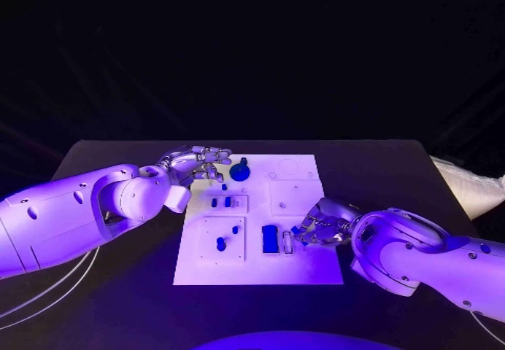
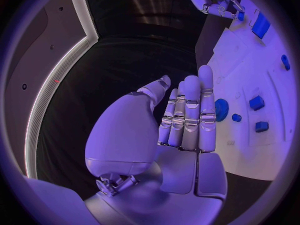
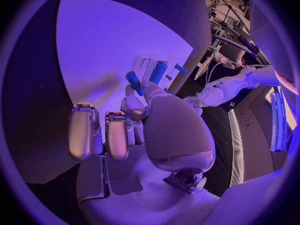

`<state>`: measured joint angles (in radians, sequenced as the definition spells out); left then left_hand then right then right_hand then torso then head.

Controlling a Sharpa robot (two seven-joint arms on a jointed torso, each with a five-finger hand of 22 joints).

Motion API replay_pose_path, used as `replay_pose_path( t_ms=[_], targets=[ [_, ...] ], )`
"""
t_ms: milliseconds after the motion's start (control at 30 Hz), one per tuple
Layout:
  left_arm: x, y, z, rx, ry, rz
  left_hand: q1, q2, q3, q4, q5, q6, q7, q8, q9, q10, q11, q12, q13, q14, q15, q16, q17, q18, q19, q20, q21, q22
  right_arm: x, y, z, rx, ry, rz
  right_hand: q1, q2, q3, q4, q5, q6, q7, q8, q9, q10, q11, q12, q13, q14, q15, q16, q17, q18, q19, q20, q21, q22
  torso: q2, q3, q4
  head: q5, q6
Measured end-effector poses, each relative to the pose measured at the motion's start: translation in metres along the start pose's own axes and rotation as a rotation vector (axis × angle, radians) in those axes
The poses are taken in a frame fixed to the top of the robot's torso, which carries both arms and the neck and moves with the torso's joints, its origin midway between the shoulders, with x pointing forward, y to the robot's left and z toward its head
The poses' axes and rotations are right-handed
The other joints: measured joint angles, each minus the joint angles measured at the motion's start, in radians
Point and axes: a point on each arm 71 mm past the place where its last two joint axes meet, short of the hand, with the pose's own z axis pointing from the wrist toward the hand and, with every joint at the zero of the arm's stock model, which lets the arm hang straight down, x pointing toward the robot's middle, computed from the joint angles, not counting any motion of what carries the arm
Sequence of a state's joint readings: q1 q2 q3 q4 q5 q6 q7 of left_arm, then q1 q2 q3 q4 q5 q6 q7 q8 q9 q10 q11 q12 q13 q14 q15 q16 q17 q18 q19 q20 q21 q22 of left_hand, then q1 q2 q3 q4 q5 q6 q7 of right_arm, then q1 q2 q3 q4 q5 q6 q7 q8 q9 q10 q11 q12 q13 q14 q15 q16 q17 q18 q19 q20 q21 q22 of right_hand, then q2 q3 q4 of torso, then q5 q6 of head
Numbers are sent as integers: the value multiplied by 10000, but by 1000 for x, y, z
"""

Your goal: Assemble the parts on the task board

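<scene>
Black table [image 1: 116, 157]: left robot hand [image 1: 197, 163] spread, holding nothing; right robot hand [image 1: 321, 226] pinches blue part [image 3: 134, 81].

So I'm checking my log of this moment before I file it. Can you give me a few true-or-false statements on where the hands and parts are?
1. The left hand is at the far left corner of the task board, beside a round blue part. True.
2. The left hand holds a blue part. False: the left wrist view shows its fingers straight, with nothing in them.
3. The right hand pinches a small blue part at its fingertips. True.
4. The blue block lies off the board on the black table. False: it lies on the board, beside the right hand.
5. The right hand hovers over the board's far edge. False: it is at the board's right edge, in the near half.
</scene>
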<state>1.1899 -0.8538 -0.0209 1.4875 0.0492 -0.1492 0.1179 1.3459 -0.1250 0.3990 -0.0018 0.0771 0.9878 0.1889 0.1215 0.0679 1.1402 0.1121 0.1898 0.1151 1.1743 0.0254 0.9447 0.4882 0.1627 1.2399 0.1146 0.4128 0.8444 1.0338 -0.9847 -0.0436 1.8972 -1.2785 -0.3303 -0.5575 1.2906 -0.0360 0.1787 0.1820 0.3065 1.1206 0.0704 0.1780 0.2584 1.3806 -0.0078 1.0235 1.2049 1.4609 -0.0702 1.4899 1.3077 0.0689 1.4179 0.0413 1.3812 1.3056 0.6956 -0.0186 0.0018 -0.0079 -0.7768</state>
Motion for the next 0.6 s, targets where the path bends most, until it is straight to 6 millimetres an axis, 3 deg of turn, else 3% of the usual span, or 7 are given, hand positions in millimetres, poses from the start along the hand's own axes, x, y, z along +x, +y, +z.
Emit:
replay_pose_path(
  t_ms=[167, 600],
  targets=[
    [0, 0, 0, -3, 2, -1, 0, 0, 0, 0, 0, 0, 0, 0, 0, 0, 0, 0, 0, 0, 0, 0, 1, 0, 0, 0, 0, -13, 6, 2, 3, 31, 336, 129, -312, -102, -34, 114, 356, 192, -90, 119, 126, 161, -54, 338, 220, 23, -22, 0, -1, 0, 0, 0, 0, 24, 0, 0, 0, 3, -16],
    [0, 0, 0, -12, 33, -5, 0, 0, 0, 0, 0, 0, 0, 0, 0, 1, 0, 0, 0, 0, 0, 0, -1, 1, 0, 0, 0, -12, 15, 5, 8, 147, 698, -84, -762, -105, -186, 347, 382, 388, -151, 235, 296, 358, -105, 765, 521, 37, -36, 0, -2, 0, 74, -74, 0, 23, -1, 13, -6, 45, -47]
  ],
)
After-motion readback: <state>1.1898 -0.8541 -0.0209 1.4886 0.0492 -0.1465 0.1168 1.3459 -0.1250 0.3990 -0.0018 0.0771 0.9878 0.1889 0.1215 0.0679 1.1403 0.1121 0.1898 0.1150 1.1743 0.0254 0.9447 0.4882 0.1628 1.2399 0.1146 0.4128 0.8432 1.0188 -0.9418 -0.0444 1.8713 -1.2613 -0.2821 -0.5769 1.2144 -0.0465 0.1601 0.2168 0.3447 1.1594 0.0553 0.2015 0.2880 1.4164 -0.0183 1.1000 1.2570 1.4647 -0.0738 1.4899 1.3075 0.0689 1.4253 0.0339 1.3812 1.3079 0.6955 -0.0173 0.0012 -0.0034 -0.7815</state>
